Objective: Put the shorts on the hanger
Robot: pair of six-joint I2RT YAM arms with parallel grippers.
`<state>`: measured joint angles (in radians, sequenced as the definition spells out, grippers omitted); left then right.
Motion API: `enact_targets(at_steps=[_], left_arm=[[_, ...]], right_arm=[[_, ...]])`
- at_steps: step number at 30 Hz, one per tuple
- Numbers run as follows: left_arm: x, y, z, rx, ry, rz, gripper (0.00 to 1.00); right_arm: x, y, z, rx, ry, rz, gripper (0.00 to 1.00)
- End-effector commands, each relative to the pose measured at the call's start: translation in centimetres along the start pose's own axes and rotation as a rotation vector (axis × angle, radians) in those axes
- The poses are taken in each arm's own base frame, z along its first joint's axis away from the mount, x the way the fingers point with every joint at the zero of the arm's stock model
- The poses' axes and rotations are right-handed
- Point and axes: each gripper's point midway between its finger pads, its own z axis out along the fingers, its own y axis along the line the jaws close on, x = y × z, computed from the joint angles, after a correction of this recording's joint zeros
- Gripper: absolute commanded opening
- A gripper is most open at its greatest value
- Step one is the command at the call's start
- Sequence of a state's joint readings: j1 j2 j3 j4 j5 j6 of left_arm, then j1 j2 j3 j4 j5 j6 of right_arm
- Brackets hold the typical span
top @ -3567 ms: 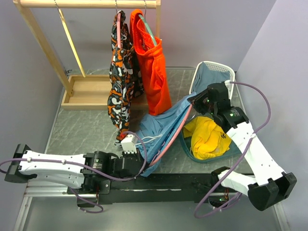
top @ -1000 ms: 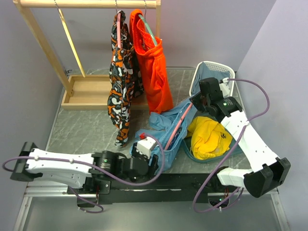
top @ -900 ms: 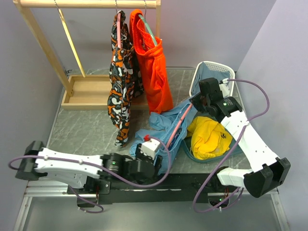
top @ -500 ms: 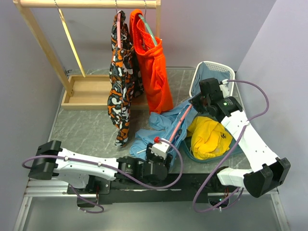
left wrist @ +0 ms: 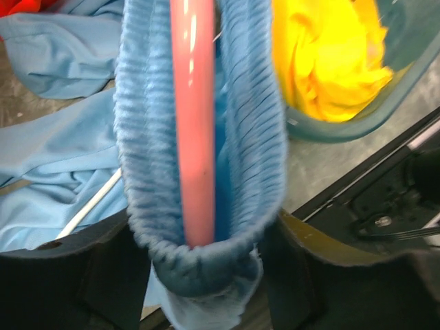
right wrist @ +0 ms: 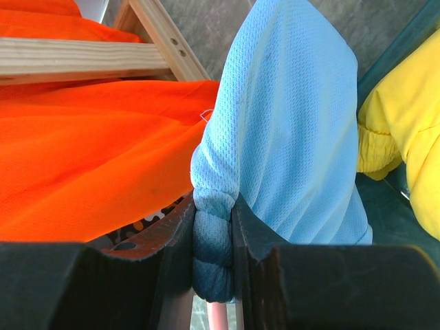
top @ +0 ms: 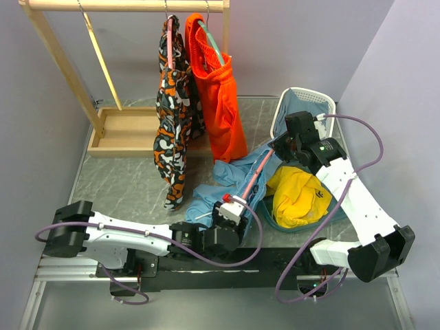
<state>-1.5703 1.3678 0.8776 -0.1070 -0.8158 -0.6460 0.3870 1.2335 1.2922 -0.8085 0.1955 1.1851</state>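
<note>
Left claw (left wrist: pixel 203 244) is straddling, jaws apart, the shorts (left wrist: pixel 256 124) waistband threaded on the hanger (left wrist: pixel 192 103), while right claw (right wrist: pixel 213 237) is clamping bunched shorts fabric above the bench (top: pixel 124 185).

Orange mesh shorts (top: pixel 220 113) and patterned shorts (top: pixel 175 130) hang from the wooden rack (top: pixel 124 5) ahead of me. A yellow garment (top: pixel 297 196) fills the teal basket (left wrist: pixel 357 122).
</note>
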Motion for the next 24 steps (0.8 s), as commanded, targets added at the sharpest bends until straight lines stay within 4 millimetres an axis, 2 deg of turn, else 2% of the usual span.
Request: enact_targets(at_steps=[1,6,9,10,11,13,14,15,17,18,19,20,22,24], left_arm=[[0.2,0.6,0.0,0.003,-0.011,0.025,0.64],[0.3,1.0,-0.2,0.009,-0.020,0.037,0.65],[0.0,1.2,0.2,-0.011,-0.048,0.032,0.57],[-0.6,1.1,0.3,-0.019,-0.080,0.010,0.52],[-1.0,1.2,0.3,-0.020,-0.098,-0.002,0.40],[-1.5,1.1,0.4,0.001,-0.118,-0.012,0.23],[-2.6,0.8,0.2,0.024,-0.148,-0.044,0.07],[-3.0,0.8,0.1,0.032,-0.159,-0.036,0.01],[-4.3,0.7,-0.6,0.050,-0.189,-0.053,0.01],[-4.4,0.8,-0.8,0.059,-0.192,-0.051,0.01],[-5.2,0.9,-1.4,0.074,-0.206,-0.063,0.01],[-5.2,0.9,-1.7,0.089,-0.196,-0.044,0.01],[-6.4,1.2,-2.8,0.104,-0.211,-0.060,0.01],[-6.8,1.6,-3.5,0.111,-0.200,-0.037,0.01]], right_arm=[[-1.2,2.2,-1.6,-0.094,-0.022,0.047,0.00],[-0.8,2.3,-1.2,-0.097,-0.003,0.053,0.00],[-0.5,2.5,-1.1,-0.104,0.014,0.054,0.00],[-0.4,2.6,-1.1,-0.108,0.019,0.054,0.00],[-0.2,2.5,-1.1,-0.107,0.028,0.055,0.00],[0.1,2.6,-1.1,-0.120,0.043,0.064,0.00],[0.2,2.7,-1.2,-0.126,0.048,0.063,0.01],[0.2,2.7,-1.3,-0.132,0.049,0.064,0.02],[0.2,2.7,-1.6,-0.140,0.052,0.053,0.14],[0.0,2.7,-1.8,-0.143,0.047,0.050,0.23],[-0.1,2.7,-2.0,-0.150,0.043,0.035,0.48],[-0.2,2.9,-2.4,-0.168,0.037,0.024,0.59],[-0.7,3.4,-2.9,-0.205,0.011,-0.018,0.76],[-1.5,3.8,-3.9,-0.242,-0.026,-0.039,0.85]])
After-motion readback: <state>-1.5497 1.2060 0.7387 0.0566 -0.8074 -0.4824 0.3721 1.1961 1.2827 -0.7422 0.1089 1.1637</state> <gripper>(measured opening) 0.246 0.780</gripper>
